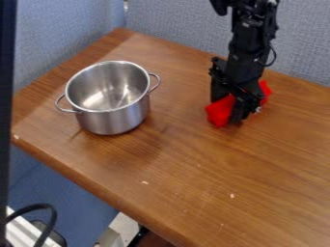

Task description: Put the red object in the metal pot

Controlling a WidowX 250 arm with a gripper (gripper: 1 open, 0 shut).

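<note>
The red object is a bright red block lying on the wooden table at the right, slanting from front left to back right. My gripper points straight down onto its middle, with the black fingers against the block and hiding its centre. The spacing of the jaws is too small to read here. The metal pot stands upright and empty on the left part of the table, well apart from the block and the arm.
The wooden table has its front edge running diagonally at lower left, with a drop to the floor and cables beyond it. A blue-grey wall panel stands close behind the arm.
</note>
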